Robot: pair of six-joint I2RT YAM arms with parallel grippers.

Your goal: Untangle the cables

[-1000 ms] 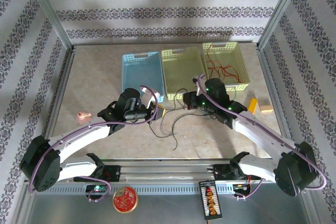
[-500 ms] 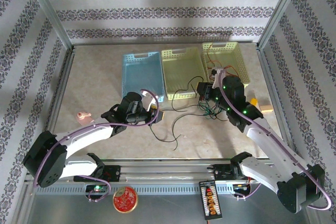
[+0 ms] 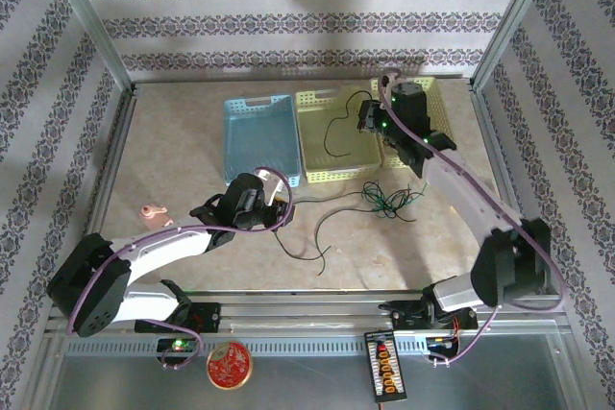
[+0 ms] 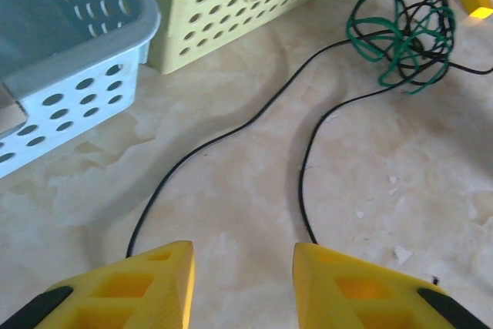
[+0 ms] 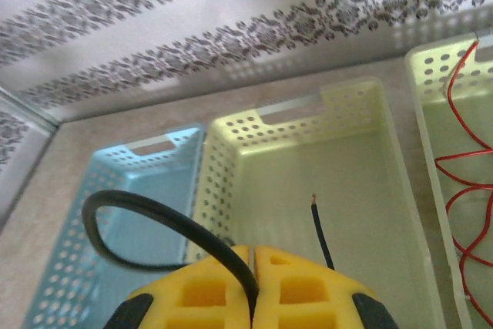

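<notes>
Yellow-padded right gripper (image 5: pixel 253 256), jaws pressed together on a black cable (image 5: pixel 146 209). The strand leaves the pinch and arcs out left in one loop. A bare tip of it points up over the floor of the middle basket (image 5: pixel 293 109).

Top view: the right gripper (image 3: pixel 366 120) is held high over the far side of the table (image 3: pixel 192 141), and the black cable (image 3: pixel 332 136) dangles from it in a loose curl above the middle basket (image 3: pixel 332 95). The basket lies directly below and a little left of the jaws, its long axis running away from the arm bases. Judged, the next move is a straight lowering and release there. The risk is the left-hand loop catching the rim shared with the blue basket (image 3: pixel 258 103).

Red cables (image 5: pixel 454 163) lie in the right basket (image 5: pixel 431 59), apart from the held strand.

Left gripper (image 4: pixel 243 263): jaws partly open, empty, low over the table. Two loose black strands (image 4: pixel 231 125) run from just ahead of it toward a green cable (image 4: pixel 393 36) knotted in a small bundle, with black wire crossing through it. That bundle (image 3: pixel 387 201) sits on the table between the arms, in front of the baskets and not yet separated.
</notes>
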